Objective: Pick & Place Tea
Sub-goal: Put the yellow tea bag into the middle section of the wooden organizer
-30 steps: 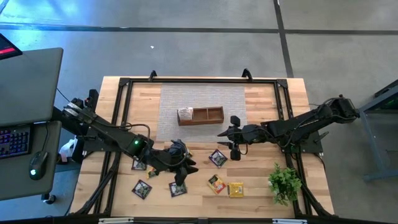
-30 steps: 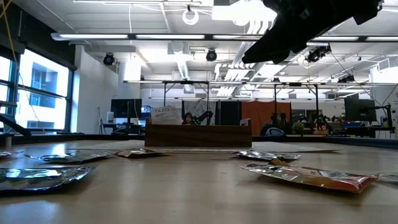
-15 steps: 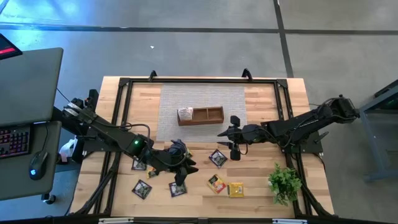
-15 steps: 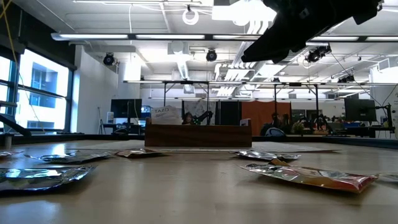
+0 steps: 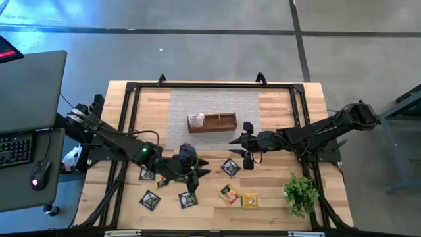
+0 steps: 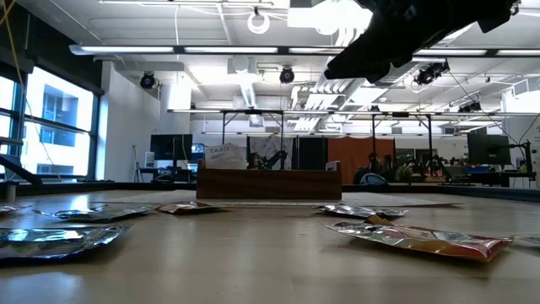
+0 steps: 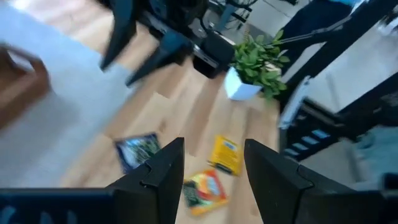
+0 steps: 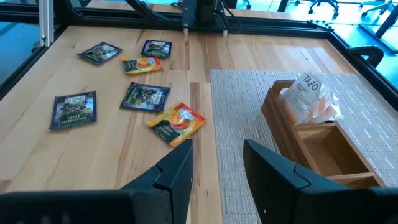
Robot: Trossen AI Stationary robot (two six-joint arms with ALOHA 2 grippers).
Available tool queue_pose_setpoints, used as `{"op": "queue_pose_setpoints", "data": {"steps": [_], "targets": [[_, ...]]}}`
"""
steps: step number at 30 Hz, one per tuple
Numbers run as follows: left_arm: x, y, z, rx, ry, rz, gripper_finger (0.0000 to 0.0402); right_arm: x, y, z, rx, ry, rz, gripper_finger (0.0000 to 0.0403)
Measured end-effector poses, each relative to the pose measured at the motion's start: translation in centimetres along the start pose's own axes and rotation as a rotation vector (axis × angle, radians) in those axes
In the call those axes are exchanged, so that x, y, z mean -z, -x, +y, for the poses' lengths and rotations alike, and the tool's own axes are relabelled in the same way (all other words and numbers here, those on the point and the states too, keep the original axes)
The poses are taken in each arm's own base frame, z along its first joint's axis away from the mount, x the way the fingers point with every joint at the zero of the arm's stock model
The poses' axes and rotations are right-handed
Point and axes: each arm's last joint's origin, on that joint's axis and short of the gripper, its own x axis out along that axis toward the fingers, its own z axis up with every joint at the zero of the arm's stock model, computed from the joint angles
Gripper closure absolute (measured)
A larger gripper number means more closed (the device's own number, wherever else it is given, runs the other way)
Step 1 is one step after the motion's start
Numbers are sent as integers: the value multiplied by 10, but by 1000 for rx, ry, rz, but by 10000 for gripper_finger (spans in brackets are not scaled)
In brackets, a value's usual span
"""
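Several tea sachets lie flat on the wooden table: dark ones [image 5: 150, 199], [image 5: 187, 199], [image 5: 230, 166], orange-and-green ones [image 5: 228, 194] and a yellow one [image 5: 249, 200]. White sachets [image 5: 195, 121] stand in the left compartment of the brown tray [image 5: 220, 122]. My left gripper [image 5: 195, 171] hovers open and empty over the sachets near the front; its wrist view [image 7: 212, 144] shows a dark sachet [image 7: 138, 151] below. My right gripper [image 5: 235, 141] waits open and empty to the right of the tray, also seen in its wrist view [image 8: 217, 148].
A small green plant [image 5: 301, 193] stands at the front right corner. The tray sits on a grey mat [image 5: 250, 105] at the far middle. A black frame [image 5: 125, 112] runs around the table's edges. A desk with keyboard and mouse [image 5: 26, 145] stands left of the table.
My left gripper has drawn back a little toward the table's far edge and tipped up, away from the dark sachet near the front edge. It stays open and empty. The sachets lie where they were.
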Motion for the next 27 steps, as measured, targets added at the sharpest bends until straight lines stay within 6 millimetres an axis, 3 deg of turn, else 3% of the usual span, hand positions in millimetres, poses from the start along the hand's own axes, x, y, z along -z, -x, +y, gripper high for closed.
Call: {"op": "queue_pose_setpoints", "data": {"steps": [11, 21, 27], "targets": [[1, -2, 0, 111, -55, 108, 236, 0, 0, 0, 0, 0, 0, 265], [21, -29, 10, 11, -208, 194, 236, -1, 0, 0, -4, -4, -15, 265], [22, -51, 28, 31, -169, 308, 236, -2, 0, 0, -5, -10, -17, 265]]}}
